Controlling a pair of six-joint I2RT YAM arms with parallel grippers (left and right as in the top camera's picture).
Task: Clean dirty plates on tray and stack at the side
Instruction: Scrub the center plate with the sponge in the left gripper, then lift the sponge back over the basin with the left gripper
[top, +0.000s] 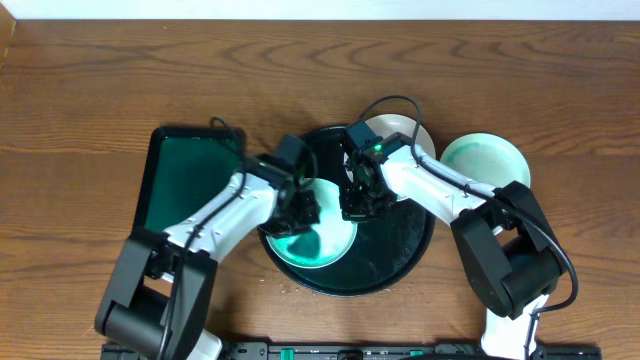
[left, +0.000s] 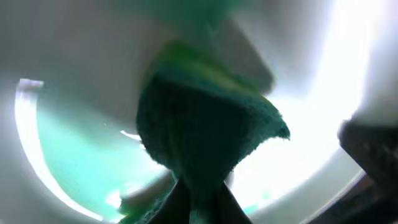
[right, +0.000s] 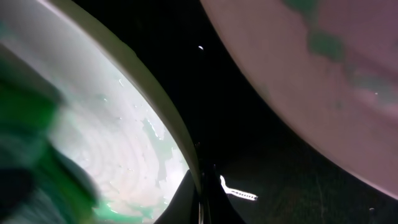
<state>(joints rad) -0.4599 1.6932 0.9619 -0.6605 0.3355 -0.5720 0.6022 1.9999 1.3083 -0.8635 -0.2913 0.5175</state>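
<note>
The black round tray (top: 400, 260) holds a plate (top: 325, 250) with wet green smears at its front left. My left gripper (top: 300, 212) is shut on a dark green sponge (left: 205, 130) and presses it onto this plate (left: 81, 155). My right gripper (top: 355, 205) is shut on the plate's right rim (right: 186, 155), its fingers (right: 202, 199) either side of the edge. A second plate (top: 400, 130) with faint green marks (right: 298, 74) lies at the tray's back right. A third pale-mint plate (top: 490, 160) sits on the table right of the tray.
A rectangular dark green tray (top: 185, 185) lies left of the black tray, under the left arm. Bare black tray floor (right: 249, 124) lies between the two plates. The wooden table stretches behind and to both sides.
</note>
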